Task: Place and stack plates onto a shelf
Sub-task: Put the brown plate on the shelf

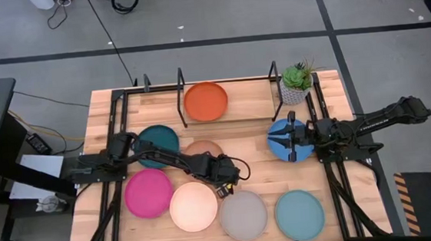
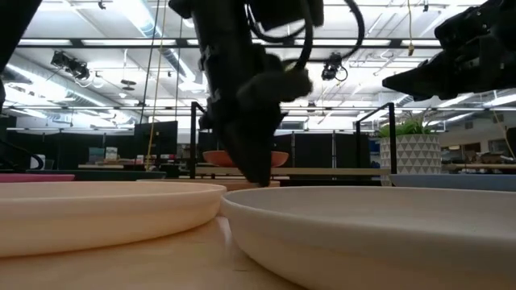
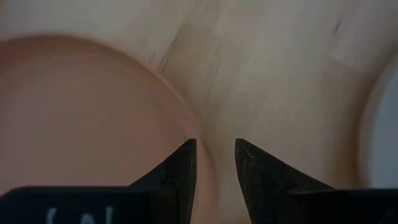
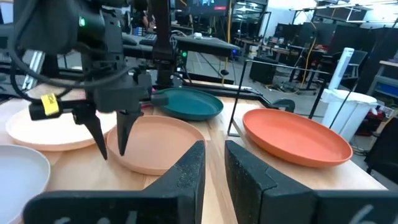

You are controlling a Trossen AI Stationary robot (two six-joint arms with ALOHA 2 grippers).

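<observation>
The tan plate (image 1: 202, 147) (image 4: 158, 140) lies flat on the table in the middle. My left gripper (image 1: 218, 169) (image 4: 111, 146) (image 3: 216, 162) points down at the plate's near-right rim. It is open, with one finger over the plate and one outside it. My right gripper (image 1: 279, 140) (image 4: 215, 168) is open by a narrow gap and hovers above the blue plate (image 1: 294, 141), which rests on the table. The orange plate (image 1: 205, 102) (image 4: 295, 134) lies on the shelf (image 1: 249, 102). The dark teal (image 1: 158, 140), magenta (image 1: 148, 193), cream (image 1: 194, 207), grey (image 1: 244, 214) and light teal (image 1: 300, 214) plates lie flat on the table. My left gripper comes from above with its fingers pointing down and stands astride the tan plate's near-right rim (image 3: 202, 155). One finger (image 4: 122, 140) is inside the rim and the other outside. I cannot tell whether either finger touches the plate, which lies flat on the table.
A potted green plant (image 1: 297, 83) stands at the shelf's right end, just beyond the blue plate. Upright black rods (image 4: 239, 93) frame the shelf. Bare board lies to the right of the orange plate. The cream and grey plates sit close to my left gripper on the near side.
</observation>
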